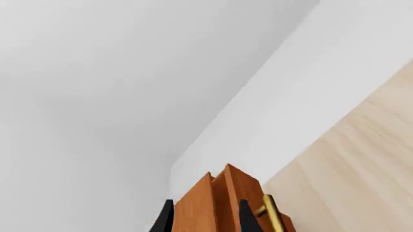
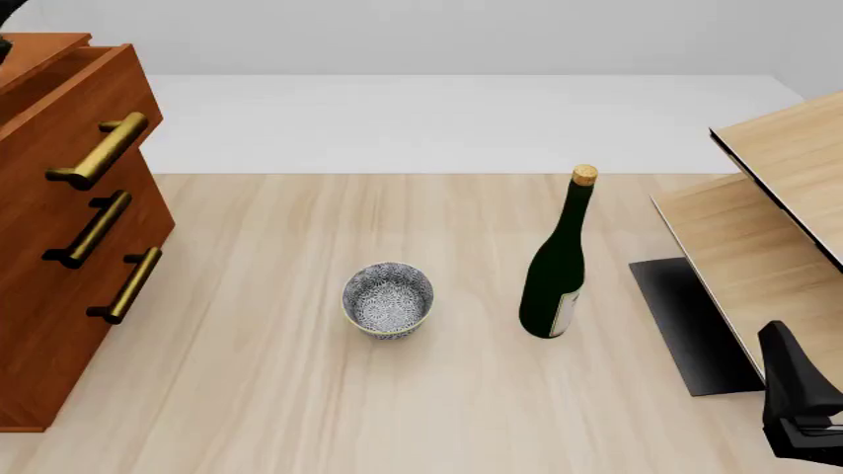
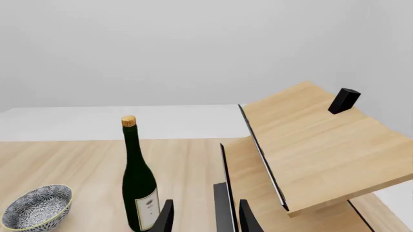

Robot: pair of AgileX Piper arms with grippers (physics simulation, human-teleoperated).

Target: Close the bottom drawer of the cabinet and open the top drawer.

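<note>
The cabinet (image 2: 53, 375) stands at the table's left edge, reddish-brown, with three brass bar handles. Its top drawer (image 2: 79, 114) juts out a little from the body. The bottom drawer (image 2: 73, 326) sits flush with the front. My left gripper (image 1: 206, 221) is up at the top drawer. The drawer's wooden front (image 1: 216, 203) shows between the black fingers (image 1: 166, 220), and its brass handle (image 1: 274, 212) lies just outside one finger. In the front view only a black tip of it (image 2: 7, 12) shows. My right gripper (image 2: 777, 341) rests open at the near right, holding nothing.
A patterned bowl (image 2: 386, 299) sits mid-table, and a dark green wine bottle (image 2: 556, 267) stands upright to its right. A pale wooden shelf unit (image 2: 777, 217) fills the right side. A flat black slab (image 2: 692, 321) lies at its foot and a small black block (image 3: 344, 100) on top.
</note>
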